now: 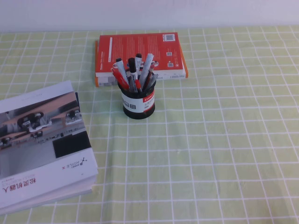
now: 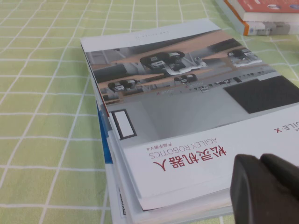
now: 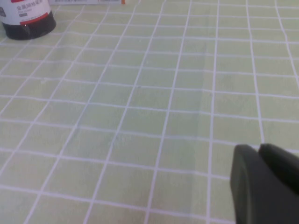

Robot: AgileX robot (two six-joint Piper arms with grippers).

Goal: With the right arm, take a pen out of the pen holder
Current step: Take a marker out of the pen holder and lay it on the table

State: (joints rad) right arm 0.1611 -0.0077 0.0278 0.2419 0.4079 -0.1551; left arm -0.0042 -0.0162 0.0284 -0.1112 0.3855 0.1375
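Mid-table: full black pen holder | left hand (booklet), right hand (cloth): closed, empty

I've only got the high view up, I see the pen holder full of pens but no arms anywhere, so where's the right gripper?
Observer: The right gripper hangs above bare green checked tablecloth, well away from the pen holder, fingers shut on nothing.
Operator: Okay, and the left one?
Observer: The left gripper hangs above the white AgileX booklet, fingers together, holding nothing.
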